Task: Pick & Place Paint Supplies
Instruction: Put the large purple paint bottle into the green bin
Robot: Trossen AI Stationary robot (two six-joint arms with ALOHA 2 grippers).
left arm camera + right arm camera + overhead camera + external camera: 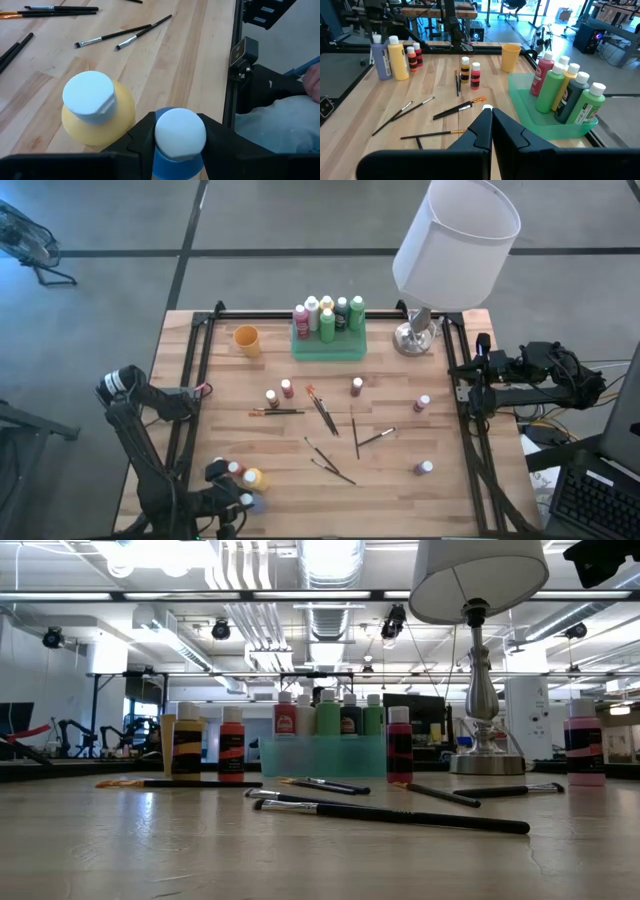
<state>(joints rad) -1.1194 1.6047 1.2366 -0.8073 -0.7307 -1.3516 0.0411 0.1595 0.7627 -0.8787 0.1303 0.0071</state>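
Observation:
A blue paint bottle (177,160) with a white cap stands at the table's near left corner, and my left gripper (179,127) is shut on it. A yellow bottle (97,115) stands right beside it, and two small red ones (413,55) just behind. More bottles stand in the green tray (328,348) at the far edge. Single bottles (357,386) and several dark-handled brushes (322,412) lie scattered mid-table. My right gripper (491,120) is shut on nothing, held high over the table's right side. My left gripper pinches the blue bottle at its white cap (160,137), with one finger (142,135) on each side. The fingers slant down from the table's left side. The bottle stands upright (381,57) on the table beside the yellow one.
An orange cup (247,340) stands left of the tray and a lamp (415,335) with a white shade to its right. A black frame rail (231,70) runs along the table's edge beside the gripper. A person's arm (312,82) shows beyond that rail.

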